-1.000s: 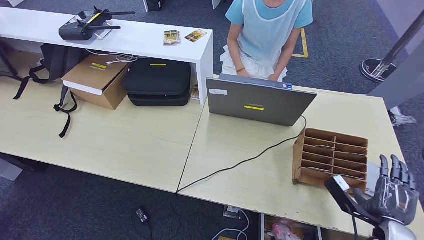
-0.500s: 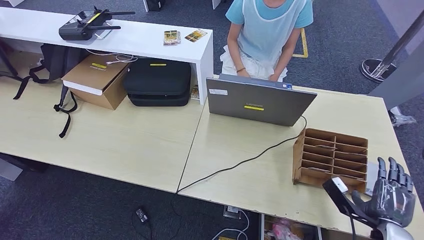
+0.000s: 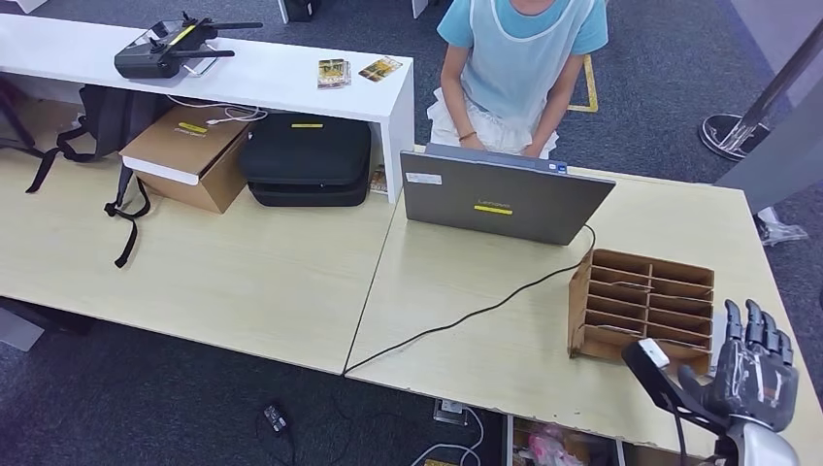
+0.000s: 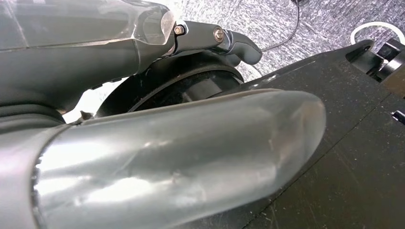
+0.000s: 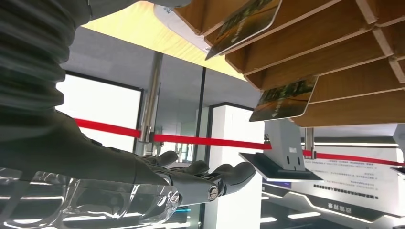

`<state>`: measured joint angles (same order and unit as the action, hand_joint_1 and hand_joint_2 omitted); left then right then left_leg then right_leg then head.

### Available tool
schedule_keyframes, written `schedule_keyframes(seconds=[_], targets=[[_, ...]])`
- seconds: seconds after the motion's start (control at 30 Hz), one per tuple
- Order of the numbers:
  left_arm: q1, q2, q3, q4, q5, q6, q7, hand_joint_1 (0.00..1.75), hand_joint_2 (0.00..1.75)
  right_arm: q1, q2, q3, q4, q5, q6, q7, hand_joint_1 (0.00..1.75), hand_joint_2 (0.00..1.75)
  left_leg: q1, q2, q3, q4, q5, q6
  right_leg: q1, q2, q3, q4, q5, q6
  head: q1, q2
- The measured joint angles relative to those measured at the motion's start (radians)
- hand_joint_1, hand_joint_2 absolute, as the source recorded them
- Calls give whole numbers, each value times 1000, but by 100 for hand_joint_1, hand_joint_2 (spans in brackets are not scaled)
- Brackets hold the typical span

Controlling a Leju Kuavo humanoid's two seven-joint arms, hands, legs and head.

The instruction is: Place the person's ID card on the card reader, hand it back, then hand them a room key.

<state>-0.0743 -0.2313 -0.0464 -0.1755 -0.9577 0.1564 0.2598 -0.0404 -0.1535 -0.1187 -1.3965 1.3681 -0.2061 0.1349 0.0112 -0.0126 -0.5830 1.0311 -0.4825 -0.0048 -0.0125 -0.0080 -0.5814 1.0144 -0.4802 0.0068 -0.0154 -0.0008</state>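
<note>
The wooden card rack [image 3: 645, 306] stands on the desk [image 3: 291, 282]. Just beside its near corner, the right hand [image 3: 752, 374] holds nothing, fingers apart. Room key cards [image 5: 282, 100] poke from the rack's slots; approach level, pinching one edge.

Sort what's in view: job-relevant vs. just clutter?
Job:
- brown wooden slotted card rack
- cards sticking out of its slots
- right hand, open beside the rack
- person in a light blue top

Lying about:
- grey laptop
- black remote controller
- brown cardboard box
- black carry case
- black backpack
</note>
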Motion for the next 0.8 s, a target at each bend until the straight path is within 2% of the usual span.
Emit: schedule_keyframes(seconds=[0.8], targets=[[8,5,48,0,29,20,0,0,0,-100,-14,52,142,-17,45,19,7,175,0,0,0,0,0,0,0,0,0,0,0,0,0,0]])
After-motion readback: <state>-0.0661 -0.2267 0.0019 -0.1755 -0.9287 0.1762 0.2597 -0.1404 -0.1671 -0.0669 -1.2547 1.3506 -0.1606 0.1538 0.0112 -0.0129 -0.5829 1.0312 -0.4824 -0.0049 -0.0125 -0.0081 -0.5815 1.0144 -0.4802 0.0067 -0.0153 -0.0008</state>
